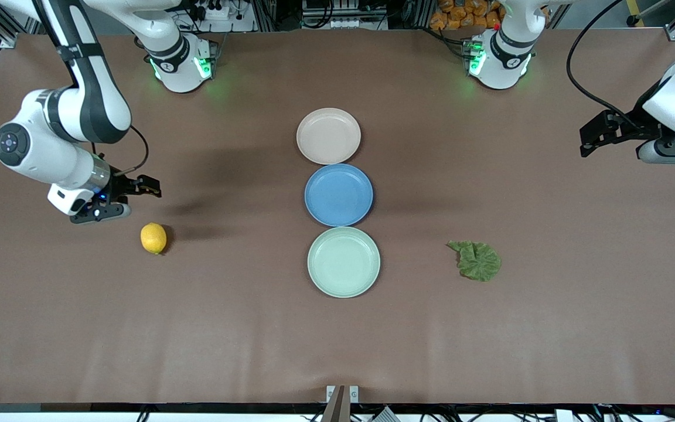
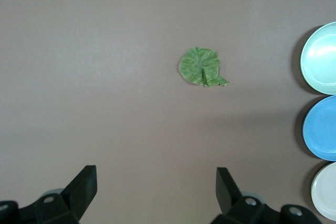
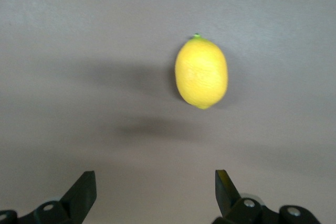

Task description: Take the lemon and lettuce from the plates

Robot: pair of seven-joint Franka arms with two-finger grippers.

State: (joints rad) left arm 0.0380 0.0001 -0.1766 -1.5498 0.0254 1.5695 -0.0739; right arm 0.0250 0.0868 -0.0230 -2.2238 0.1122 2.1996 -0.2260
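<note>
The lemon (image 1: 153, 238) lies on the bare table toward the right arm's end, also in the right wrist view (image 3: 201, 72). My right gripper (image 1: 138, 190) is open and empty in the air beside it (image 3: 156, 181). The lettuce (image 1: 476, 260) lies flat on the table toward the left arm's end, also in the left wrist view (image 2: 201, 67). My left gripper (image 1: 598, 136) is open and empty over the table's left-arm end (image 2: 156, 177). The beige-pink plate (image 1: 329, 136) and the mint green plate (image 1: 344, 262) stand mid-table, both empty.
A blue plate (image 1: 338, 194) sits between the two other plates, touching both in a row. The left wrist view shows the mint plate (image 2: 321, 59), the blue plate (image 2: 323, 128) and the beige-pink plate (image 2: 326, 191) at its edge. The arm bases stand farthest from the camera.
</note>
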